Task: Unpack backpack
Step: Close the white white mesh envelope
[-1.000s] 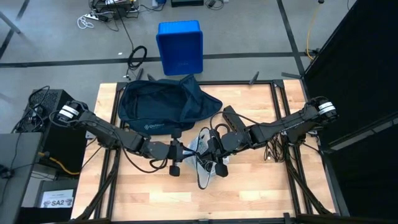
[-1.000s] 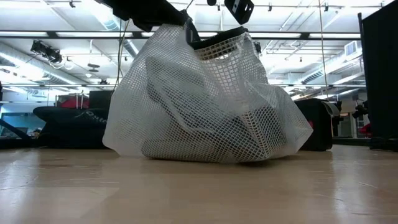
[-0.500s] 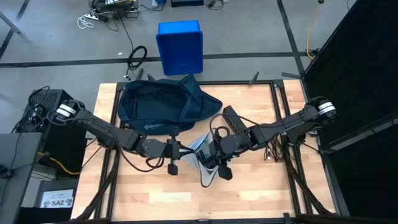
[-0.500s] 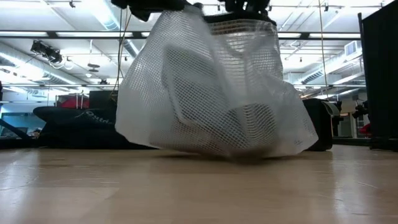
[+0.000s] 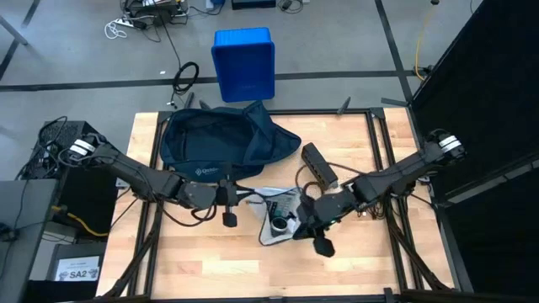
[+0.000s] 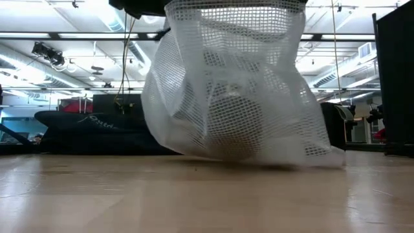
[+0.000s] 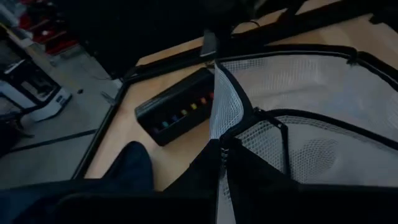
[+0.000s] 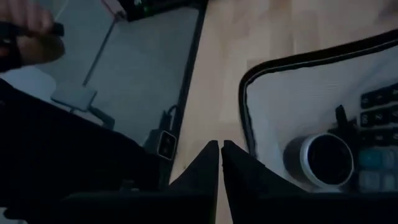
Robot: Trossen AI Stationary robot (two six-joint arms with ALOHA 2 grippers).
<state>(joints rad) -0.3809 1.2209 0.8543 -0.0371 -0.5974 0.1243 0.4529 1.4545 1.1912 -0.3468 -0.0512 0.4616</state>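
Left gripper (image 5: pixel 238 195) pinched on mesh pouch (image 5: pixel 278 220) rim; right gripper (image 5: pixel 305 225) pressed together beside it. Backpack (image 5: pixel 221 143) sits at table's far side, soft, floppy. You'd best grab its opening edge.

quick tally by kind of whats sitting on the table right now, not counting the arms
backpack: 1
white mesh pouch: 1
black box with coloured buttons: 1
round silver and black item inside the pouch: 1
calculator inside the pouch: 1
total: 5
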